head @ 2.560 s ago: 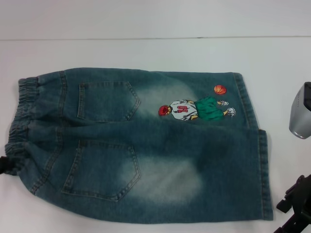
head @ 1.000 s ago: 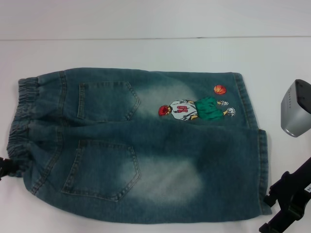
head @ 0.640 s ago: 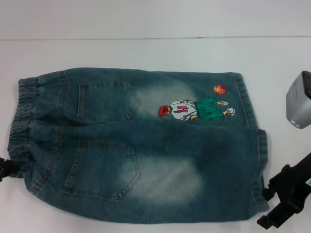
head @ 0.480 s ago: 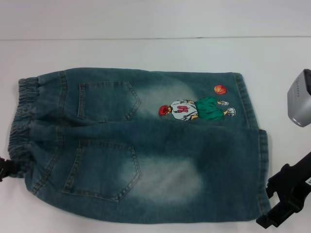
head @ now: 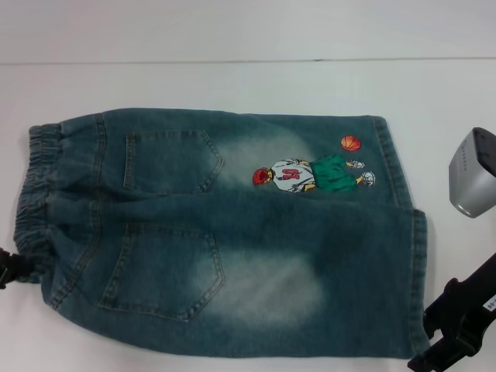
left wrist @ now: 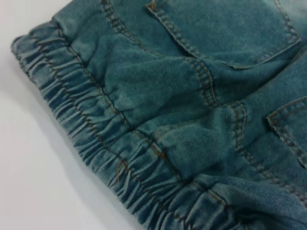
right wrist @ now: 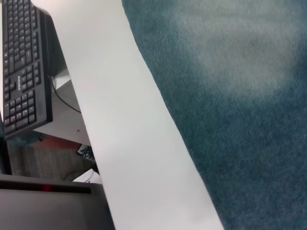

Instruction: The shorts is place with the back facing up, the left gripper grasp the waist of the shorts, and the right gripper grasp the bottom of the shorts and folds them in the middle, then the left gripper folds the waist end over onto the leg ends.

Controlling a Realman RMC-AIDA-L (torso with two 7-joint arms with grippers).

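Observation:
The shorts [head: 232,232] lie flat on the white table [head: 232,77], back pockets up. The elastic waist [head: 35,194] is at the left and the leg ends [head: 417,263] are at the right. The embroidered basketball player [head: 310,174] is on the far leg. My left gripper [head: 6,269] shows only as a black tip at the waistband's near corner. The left wrist view is filled by the gathered waistband [left wrist: 96,143] and a pocket seam. My right gripper [head: 425,337] stands open at the near corner of the bottom hem, one finger above the corner and one below it.
The silver housing [head: 473,172] on the right arm hangs over the table beyond the leg ends. In the right wrist view the denim [right wrist: 240,96] runs along the table's front edge, with a black keyboard [right wrist: 24,62] on a lower surface past that edge.
The right gripper came in from the lower right to the near hem corner and has since moved slightly. The hem corner shifted a little. The left gripper stayed put.

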